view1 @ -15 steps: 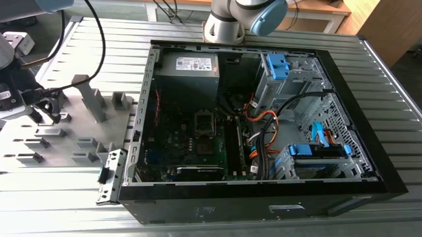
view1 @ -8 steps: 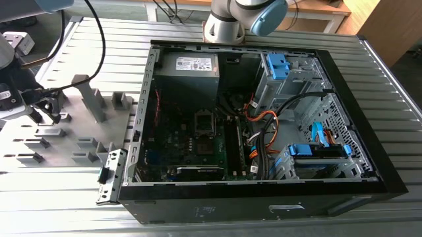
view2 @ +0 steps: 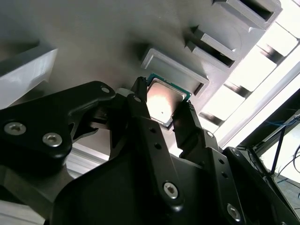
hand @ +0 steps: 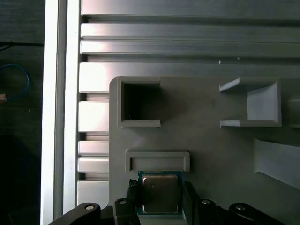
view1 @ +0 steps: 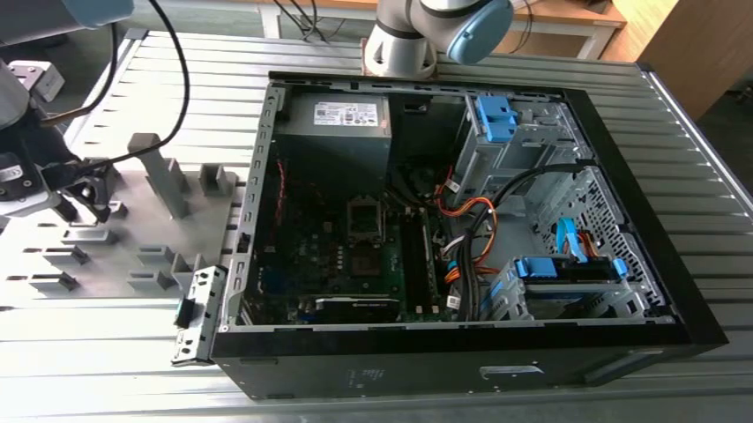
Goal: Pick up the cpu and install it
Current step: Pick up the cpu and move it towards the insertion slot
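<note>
The cpu [hand: 160, 193] [view2: 164, 99] is a small square chip with a pale metal top and a green rim. It sits between my black fingers [hand: 190, 199] [view2: 140, 110], which press on two opposite edges. My gripper [hand: 161, 200] [view2: 162, 111] is shut on it, just beside a shallow grey holder frame [hand: 159, 159] on the grey fixture plate [hand: 211, 140]. In the exterior view my gripper [view1: 80, 196] hangs over that plate [view1: 130, 242] at the exterior view's left, well away from the open computer case [view1: 471, 220]. The cpu itself is hidden there.
Grey holder blocks [view1: 159, 172] and slots stand up from the fixture plate. The case lies open with its motherboard [view1: 353, 256], cables [view1: 471, 220] and blue drive bays [view1: 565, 269] showing. Another arm's base [view1: 406, 44] stands behind the case on the ribbed metal table [view1: 118, 370].
</note>
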